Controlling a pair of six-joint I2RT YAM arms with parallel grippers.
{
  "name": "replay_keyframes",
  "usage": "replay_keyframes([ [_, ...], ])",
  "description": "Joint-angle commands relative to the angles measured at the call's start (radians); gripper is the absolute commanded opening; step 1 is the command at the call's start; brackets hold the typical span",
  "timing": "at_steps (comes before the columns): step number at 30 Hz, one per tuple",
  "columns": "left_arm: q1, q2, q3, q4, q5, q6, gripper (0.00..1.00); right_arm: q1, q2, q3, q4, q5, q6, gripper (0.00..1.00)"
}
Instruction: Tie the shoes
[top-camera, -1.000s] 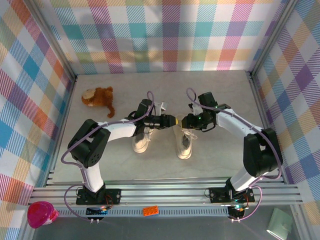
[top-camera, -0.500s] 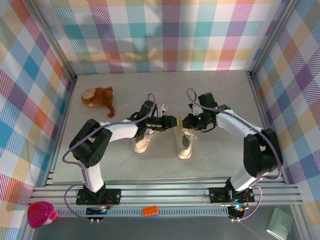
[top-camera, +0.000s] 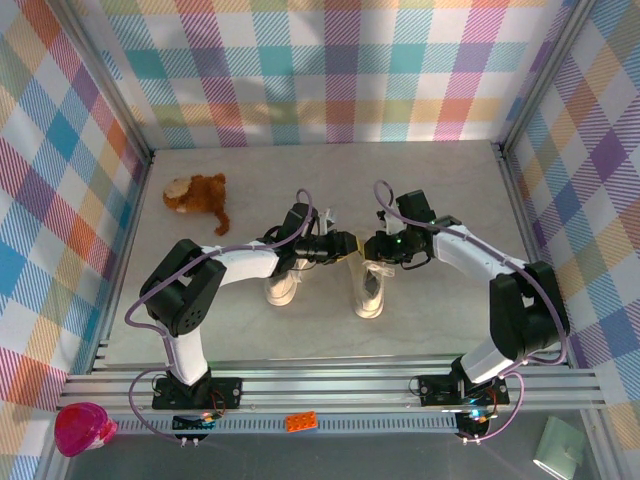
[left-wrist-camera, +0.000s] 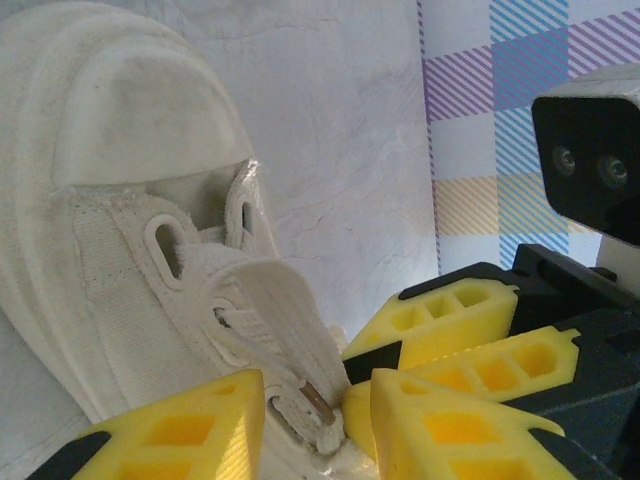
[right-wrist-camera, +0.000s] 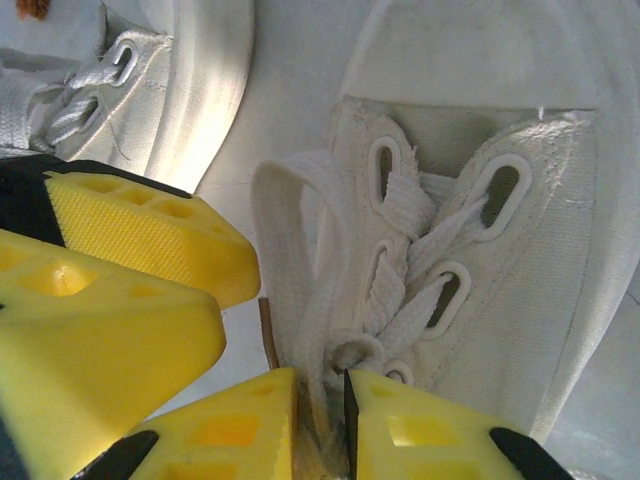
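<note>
Two cream shoes stand side by side mid-table, the left shoe (top-camera: 282, 288) and the right shoe (top-camera: 368, 292). Both grippers meet over the right shoe's laced top. In the right wrist view my right gripper (right-wrist-camera: 322, 425) is shut on a white lace (right-wrist-camera: 300, 260) of that shoe (right-wrist-camera: 540, 200), the strand pinched in a narrow gap. My left gripper (left-wrist-camera: 315, 425) stands open in its own wrist view, with a lace loop (left-wrist-camera: 280, 310) and its brown tip lying between the yellow fingers. The right gripper's fingers (left-wrist-camera: 455, 315) sit close beside it.
A brown plush toy (top-camera: 197, 195) lies at the back left of the table. Checked walls close in the table on three sides. The left shoe (right-wrist-camera: 170, 70) lies just beside the working spot. A pink object (top-camera: 83, 428) and an orange brick (top-camera: 300, 421) sit below the front rail.
The right gripper's jaws have closed in on the lace. The left gripper has shifted slightly right toward it and narrowed a little. The shoes have not moved.
</note>
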Motion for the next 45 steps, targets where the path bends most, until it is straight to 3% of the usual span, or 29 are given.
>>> replay_keyframes([
  [1, -0.011, 0.019, 0.019, 0.026, -0.002, -0.018, 0.33, 0.008, -0.03, -0.015, 0.018, -0.035, 0.014, 0.21],
  [7, -0.017, 0.03, 0.011, 0.032, 0.004, -0.03, 0.33, 0.009, -0.036, -0.026, 0.025, -0.037, 0.022, 0.19],
  [17, -0.019, 0.029, 0.007, 0.043, 0.013, -0.041, 0.19, 0.01, -0.041, -0.036, 0.036, -0.048, 0.025, 0.18],
  [23, -0.019, 0.024, 0.002, 0.04, 0.01, -0.041, 0.22, 0.011, -0.043, -0.05, 0.048, -0.062, 0.03, 0.16],
  [26, -0.019, 0.027, 0.005, 0.039, 0.016, -0.039, 0.16, 0.011, -0.041, -0.053, 0.048, -0.057, 0.029, 0.16],
  [30, -0.013, 0.006, -0.008, 0.02, 0.013, -0.024, 0.0, 0.011, -0.042, -0.053, 0.03, -0.034, 0.02, 0.17],
  [45, 0.039, -0.112, -0.107, -0.043, -0.028, 0.043, 0.0, 0.011, -0.039, -0.05, -0.04, 0.025, -0.035, 0.18],
])
